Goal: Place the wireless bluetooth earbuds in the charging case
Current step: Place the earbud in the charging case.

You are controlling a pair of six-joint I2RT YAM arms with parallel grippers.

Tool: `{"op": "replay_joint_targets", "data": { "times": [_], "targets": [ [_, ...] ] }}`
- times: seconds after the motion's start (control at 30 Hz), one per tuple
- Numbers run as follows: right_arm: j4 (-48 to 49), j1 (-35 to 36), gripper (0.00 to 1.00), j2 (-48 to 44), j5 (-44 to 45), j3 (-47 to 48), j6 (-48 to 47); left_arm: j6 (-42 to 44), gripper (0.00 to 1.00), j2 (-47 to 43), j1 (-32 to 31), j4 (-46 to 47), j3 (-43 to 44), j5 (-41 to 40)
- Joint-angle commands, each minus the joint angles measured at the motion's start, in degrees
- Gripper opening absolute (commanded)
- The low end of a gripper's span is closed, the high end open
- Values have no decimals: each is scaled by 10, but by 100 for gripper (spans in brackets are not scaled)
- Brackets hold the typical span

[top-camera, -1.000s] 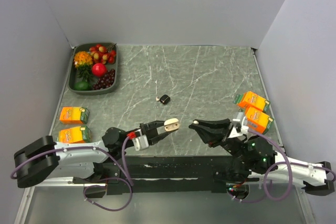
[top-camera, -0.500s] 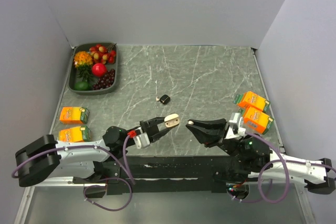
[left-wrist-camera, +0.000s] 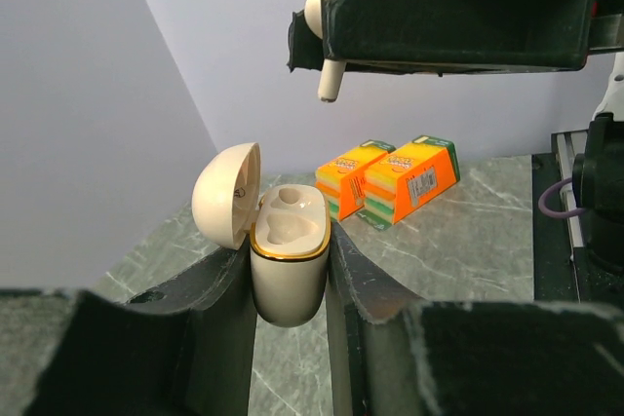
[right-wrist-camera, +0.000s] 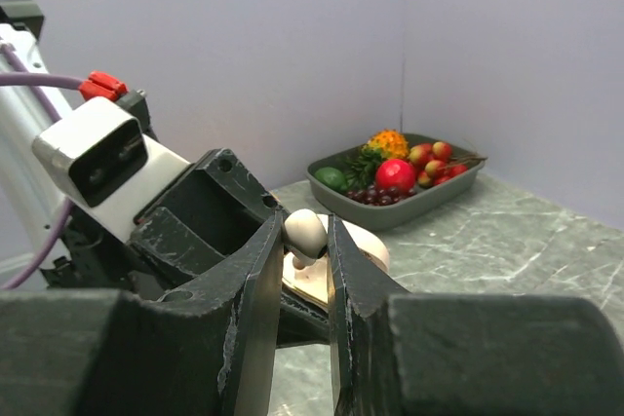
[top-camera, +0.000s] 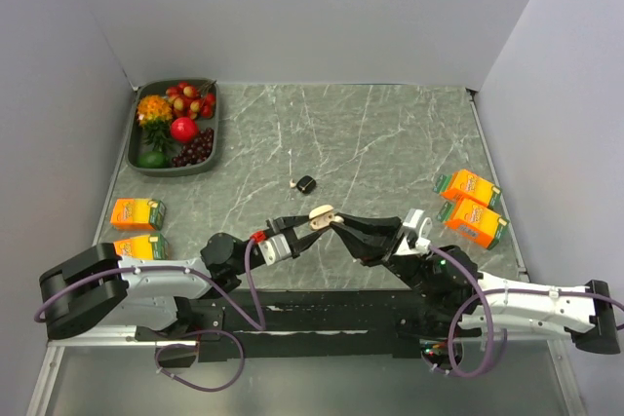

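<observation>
Cream-coloured and rimmed in gold, the charging case [left-wrist-camera: 288, 270] stands upright between the fingers of the left gripper [left-wrist-camera: 290, 265], which is clamped on its lower body. Its lid [left-wrist-camera: 226, 194] is swung back to the left, and the moulded hollows inside are bare.

The right gripper [right-wrist-camera: 304, 245] pinches a white earbud [right-wrist-camera: 304, 229] by its rounded head, the short stem pointing down. From the left wrist, that earbud hangs above the case's mouth, a little toward the right, with clear air between the two. From overhead, the two gripper tips meet nearly nose to nose.

Beyond the left gripper's fingers two orange cartons [left-wrist-camera: 390, 177] lie side by side on the table [left-wrist-camera: 468, 231]. Past the right gripper sits a tray [right-wrist-camera: 429, 197] of fruit. Ahead of both tips, well apart from them, a small black object [top-camera: 306, 183] rests beside a pale speck [top-camera: 292, 182].
</observation>
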Motion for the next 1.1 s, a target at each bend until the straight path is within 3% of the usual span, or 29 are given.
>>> {"op": "replay_joint_targets", "data": {
  "times": [0.0,1.07],
  "targets": [
    [61,-1,0,22,19,-8,-21,-14,1,-4,-2,232,1,-10],
    [123,-14,0,63,60,-47,-23,-69,1,-17,-2,242,5,-3]
  ]
}}
